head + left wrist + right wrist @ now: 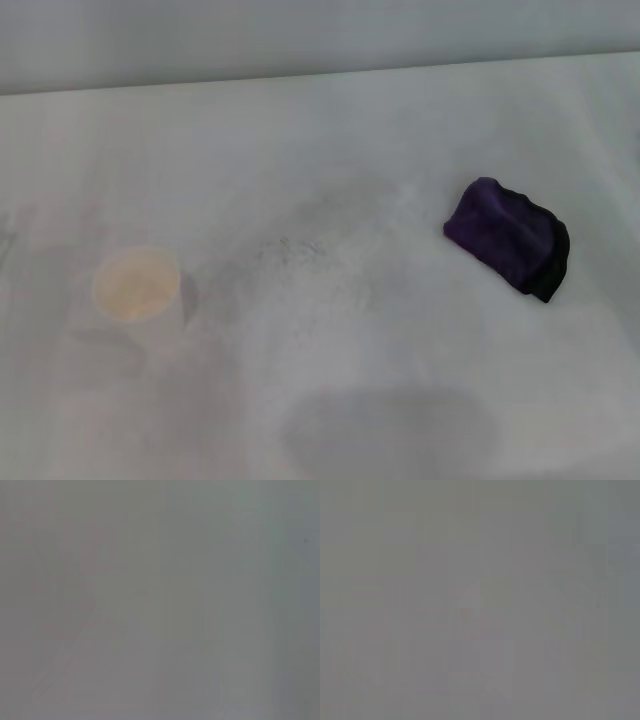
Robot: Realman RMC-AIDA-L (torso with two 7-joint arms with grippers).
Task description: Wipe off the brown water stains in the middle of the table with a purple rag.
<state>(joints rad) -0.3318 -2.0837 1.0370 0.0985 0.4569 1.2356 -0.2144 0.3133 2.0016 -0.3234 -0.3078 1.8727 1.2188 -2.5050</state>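
So the crumpled purple cloth rag [508,237] sits bunched up on the right side of the pale white table [330,130], well apart from everything else, with nothing holding it. In the middle of the table there's only a faint greyish speckled smear [300,255], no clear brown that I can make out. Could be a stain that's been wiped down or a very weak one waiting, honestly can't say which. Over on the left stands a small pale cup [137,285] with something cream-coloured inside. Neither arm shows anywhere, so can't tell what the jaws are doing.
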